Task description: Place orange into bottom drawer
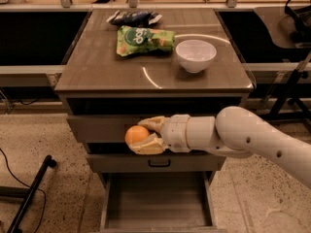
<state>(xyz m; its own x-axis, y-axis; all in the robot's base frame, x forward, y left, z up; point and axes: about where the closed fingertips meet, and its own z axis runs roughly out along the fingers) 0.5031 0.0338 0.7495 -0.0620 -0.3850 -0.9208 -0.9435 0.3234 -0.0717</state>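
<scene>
The smooth, round orange (136, 134) sits pinched between the pale, curved fingers (151, 123) of the gripper (138, 136), held level with the top drawer front, above the open bottom drawer (155, 200), a plain grey tray. The glossy white arm (243, 135) reaches in horizontally from the right and runs off frame. The drawer's front edge is cut off below.

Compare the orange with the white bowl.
The orange is smaller, the white bowl larger. The orange is clamped in the gripper in front of the top drawer; the white bowl rests upright on the cabinet top. Both are round.
</scene>
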